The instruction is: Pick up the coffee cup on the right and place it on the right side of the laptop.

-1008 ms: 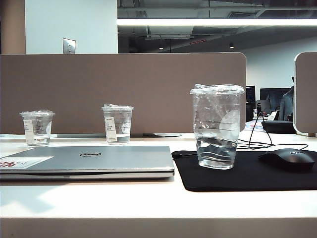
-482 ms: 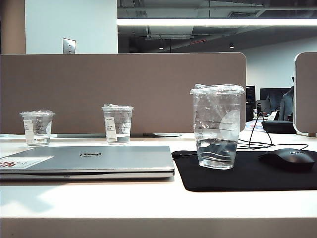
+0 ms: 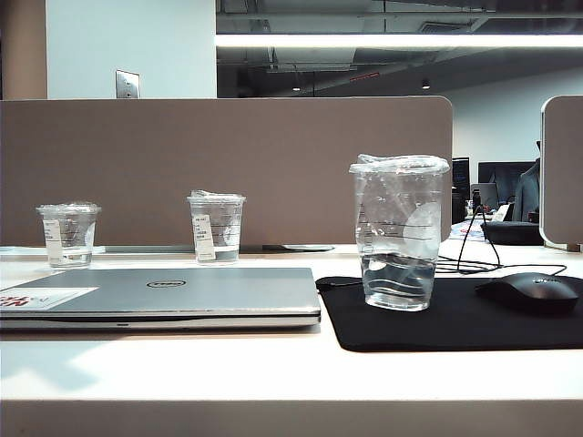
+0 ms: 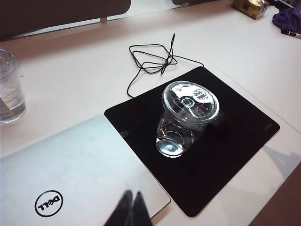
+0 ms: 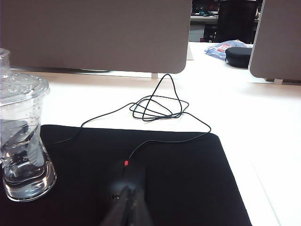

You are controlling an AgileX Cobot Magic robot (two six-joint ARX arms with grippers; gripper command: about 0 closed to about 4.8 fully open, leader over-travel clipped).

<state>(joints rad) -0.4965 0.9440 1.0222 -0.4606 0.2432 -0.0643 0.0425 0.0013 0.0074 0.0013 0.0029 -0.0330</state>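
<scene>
Nothing moved since earlier. Coffee cup upright on black mouse mat, just right of laptop. White desk, brown partition behind. Left gripper and right gripper both pinched closed, empty, hovering.

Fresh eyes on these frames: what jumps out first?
The tall coffee cup, part-filled with clear liquid, stands upright on the black mouse mat just right of the closed laptop. A black mouse sits on the mat to the cup's right, its cable coiled behind. The left gripper hangs shut over the laptop's corner, the right gripper shut short of the mouse; neither touches the cup.
</scene>
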